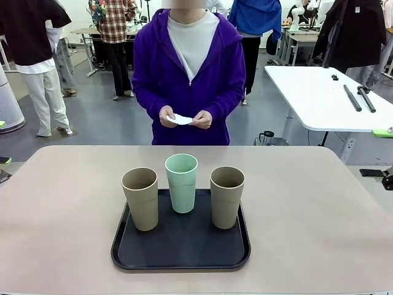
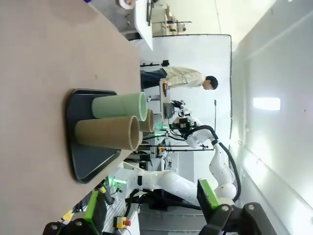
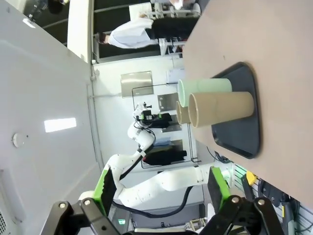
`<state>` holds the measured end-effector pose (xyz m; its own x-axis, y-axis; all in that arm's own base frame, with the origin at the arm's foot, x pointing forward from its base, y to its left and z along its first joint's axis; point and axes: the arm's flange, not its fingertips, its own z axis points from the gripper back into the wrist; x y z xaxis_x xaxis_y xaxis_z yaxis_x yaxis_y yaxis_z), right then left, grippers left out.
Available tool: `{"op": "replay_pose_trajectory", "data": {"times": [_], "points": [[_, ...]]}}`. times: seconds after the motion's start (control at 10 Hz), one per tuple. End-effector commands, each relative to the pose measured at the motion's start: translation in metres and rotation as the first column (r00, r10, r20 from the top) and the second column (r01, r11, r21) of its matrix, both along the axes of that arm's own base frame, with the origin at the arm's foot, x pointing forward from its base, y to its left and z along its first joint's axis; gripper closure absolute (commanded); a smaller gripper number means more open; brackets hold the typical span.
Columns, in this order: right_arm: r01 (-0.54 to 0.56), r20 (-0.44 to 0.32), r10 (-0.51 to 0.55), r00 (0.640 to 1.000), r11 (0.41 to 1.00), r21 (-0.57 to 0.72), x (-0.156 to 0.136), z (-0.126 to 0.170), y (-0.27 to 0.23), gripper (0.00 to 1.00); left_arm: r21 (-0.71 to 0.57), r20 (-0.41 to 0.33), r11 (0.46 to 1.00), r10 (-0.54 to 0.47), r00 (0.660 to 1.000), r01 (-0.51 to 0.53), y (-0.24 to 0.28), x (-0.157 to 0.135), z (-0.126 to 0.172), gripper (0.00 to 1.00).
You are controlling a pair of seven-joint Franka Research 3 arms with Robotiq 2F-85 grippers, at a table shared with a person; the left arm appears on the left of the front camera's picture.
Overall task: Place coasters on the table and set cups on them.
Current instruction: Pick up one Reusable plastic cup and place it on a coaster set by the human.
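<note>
A tray (image 1: 181, 255) lies on the worktop (image 1: 61, 215), midway across it and toward the near edge. Three cups stand upright on the tray. The left cup (image 1: 140, 198) and the right cup (image 1: 226, 196) stand level with each other and apart. The middle cup (image 1: 182, 182) is between them, set farther back by the tray's far rim. Behind the worktop's far edge stands a person (image 1: 187, 67), in line with the tray, whose hands (image 1: 202, 119) hold coasters (image 1: 180, 119) between them before the body. A second table (image 1: 319, 92) stands farther back on the right.
</note>
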<state>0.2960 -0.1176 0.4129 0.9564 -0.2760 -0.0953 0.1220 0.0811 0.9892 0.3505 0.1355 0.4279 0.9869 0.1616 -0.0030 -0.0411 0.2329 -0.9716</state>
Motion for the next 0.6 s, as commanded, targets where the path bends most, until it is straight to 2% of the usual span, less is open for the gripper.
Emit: {"op": "replay_pose_trajectory", "data": {"times": [0.0, 0.3, 0.4, 0.5], "points": [[-0.021, -0.006, 0.021, 1.0, 0.999, -0.037, -0.049, -0.034, 0.046, 0.0, 0.051, -0.057, 0.998, 0.023, 0.998, -0.021, 0.008, 0.003, -0.004, 0.0], [-0.054, 0.02, 0.055, 0.998, 0.997, -0.059, -0.05, -0.042, 0.052, 0.0, 0.102, -0.073, 0.995, 0.029, 0.997, -0.022, 0.014, 0.007, -0.011, 0.0], [-0.076, 0.044, 0.078, 0.996, 0.996, -0.046, -0.05, -0.036, 0.056, 0.0, 0.045, -0.045, 0.999, 0.028, 0.999, -0.026, 0.01, 0.002, -0.015, 0.0], [-0.052, -0.015, 0.052, 0.999, 0.998, -0.04, 0.001, -0.021, 0.003, 0.0, 0.045, -0.045, 0.999, 0.028, 0.999, -0.026, 0.01, 0.002, -0.015, 0.0]]}}
